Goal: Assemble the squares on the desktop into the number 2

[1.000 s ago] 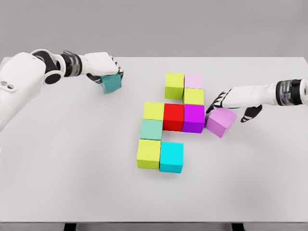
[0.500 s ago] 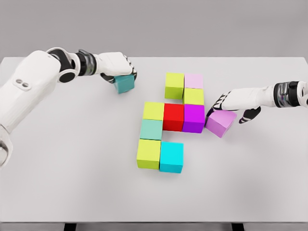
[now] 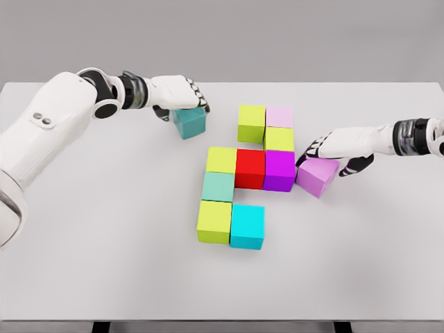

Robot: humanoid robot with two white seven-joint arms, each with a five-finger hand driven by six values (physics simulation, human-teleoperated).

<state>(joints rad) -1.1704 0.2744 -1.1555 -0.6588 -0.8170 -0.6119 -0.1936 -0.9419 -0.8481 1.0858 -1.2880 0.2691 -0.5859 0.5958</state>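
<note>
Several coloured cubes form a cluster mid-table: a yellow-green cube [image 3: 252,123], pale pink cube [image 3: 279,116], second yellow-green cube [image 3: 279,139], third yellow-green cube [image 3: 222,159], red cube [image 3: 250,168], purple cube [image 3: 279,170], mint cube [image 3: 218,186], lower yellow-green cube [image 3: 214,220] and cyan cube [image 3: 248,225]. My left hand [image 3: 182,97] is curled over the top of a teal cube [image 3: 191,123], left of the cluster's top. My right hand [image 3: 331,156] grips a violet cube [image 3: 317,176], tilted and touching the purple cube's right side.
The white table [image 3: 104,243] spreads wide to the left and front of the cluster. Its far edge runs just behind my left hand. A grey wall lies beyond.
My left hand has carried the teal cube rightwards, closer to the cluster's top left. The right hand and violet cube have barely shifted, nudging slightly toward the purple cube.
</note>
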